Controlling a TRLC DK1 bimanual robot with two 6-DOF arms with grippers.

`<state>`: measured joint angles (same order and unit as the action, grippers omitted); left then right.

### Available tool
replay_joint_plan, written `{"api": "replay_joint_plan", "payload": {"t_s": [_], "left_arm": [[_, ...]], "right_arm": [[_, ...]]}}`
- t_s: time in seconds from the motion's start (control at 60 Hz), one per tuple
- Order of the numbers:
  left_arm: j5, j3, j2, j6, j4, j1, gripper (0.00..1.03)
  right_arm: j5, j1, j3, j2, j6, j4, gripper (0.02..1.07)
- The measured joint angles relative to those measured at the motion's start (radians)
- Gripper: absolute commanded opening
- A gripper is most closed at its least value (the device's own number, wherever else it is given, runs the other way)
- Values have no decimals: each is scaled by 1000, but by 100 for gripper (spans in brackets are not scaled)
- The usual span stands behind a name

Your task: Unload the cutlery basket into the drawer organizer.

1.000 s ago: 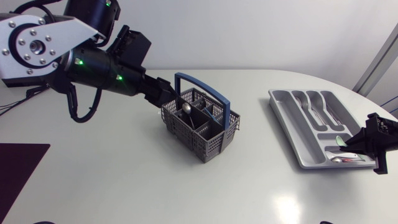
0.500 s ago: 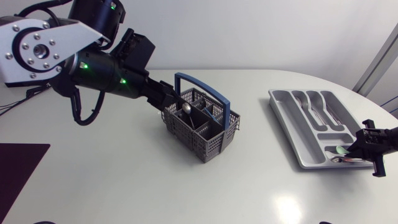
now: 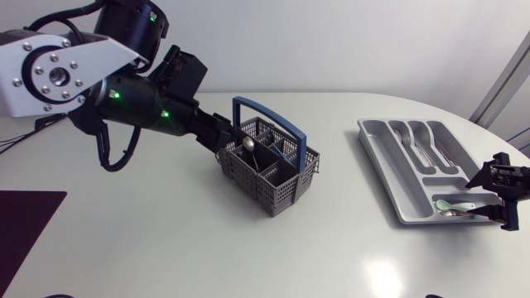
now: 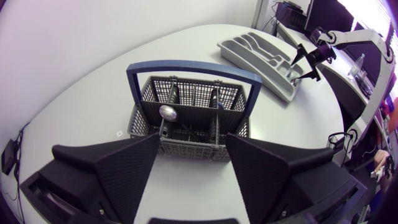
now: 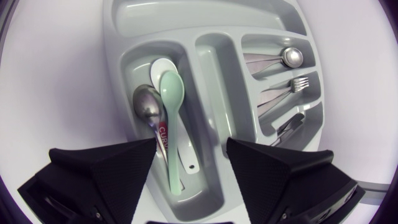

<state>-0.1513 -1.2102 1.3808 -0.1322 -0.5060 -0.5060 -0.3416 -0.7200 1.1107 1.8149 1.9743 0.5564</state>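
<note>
The grey cutlery basket (image 3: pixel 269 165) with a blue handle stands mid-table. A metal spoon (image 3: pixel 248 143) sticks up from its left compartment. My left gripper (image 3: pixel 224 136) is open at the basket's left rim. In the left wrist view the basket (image 4: pixel 189 115) and the spoon (image 4: pixel 168 112) lie just ahead of the gripper's (image 4: pixel 189 162) spread fingers. My right gripper (image 3: pixel 483 197) hangs open over the near end of the grey organizer (image 3: pixel 383 145). Below this gripper (image 5: pixel 189 162) a mint spoon (image 5: pixel 172 93), a white spoon (image 5: pixel 160 67) and a metal spoon (image 5: pixel 146 106) lie in the crosswise compartment.
The organizer's (image 5: pixel 211 68) long compartments hold a metal spoon (image 5: pixel 289 57), a fork (image 5: pixel 298 84) and knives. A dark mat (image 3: pixel 25 223) lies at the table's near left corner. Bare white tabletop lies between basket and organizer.
My right gripper has opened and let go of the mint spoon, which now lies in the organizer; the gripper has drawn back a little. My left gripper has stayed at the basket.
</note>
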Motion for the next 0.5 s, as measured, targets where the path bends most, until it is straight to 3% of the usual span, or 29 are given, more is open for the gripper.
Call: {"api": "replay_joint_plan", "payload": {"t_s": [0.2, 0.35, 0.5], "left_arm": [[3, 8, 0, -1, 5, 0, 77], [3, 31, 0, -1, 34, 0, 77], [3, 45, 6, -1, 71, -5, 77]], "right_arm": [[-81, -2, 0, -46, -42, 78, 102], [-124, 3, 8, -89, -79, 246, 102], [-233, 13, -1, -173, -132, 271, 102]]}}
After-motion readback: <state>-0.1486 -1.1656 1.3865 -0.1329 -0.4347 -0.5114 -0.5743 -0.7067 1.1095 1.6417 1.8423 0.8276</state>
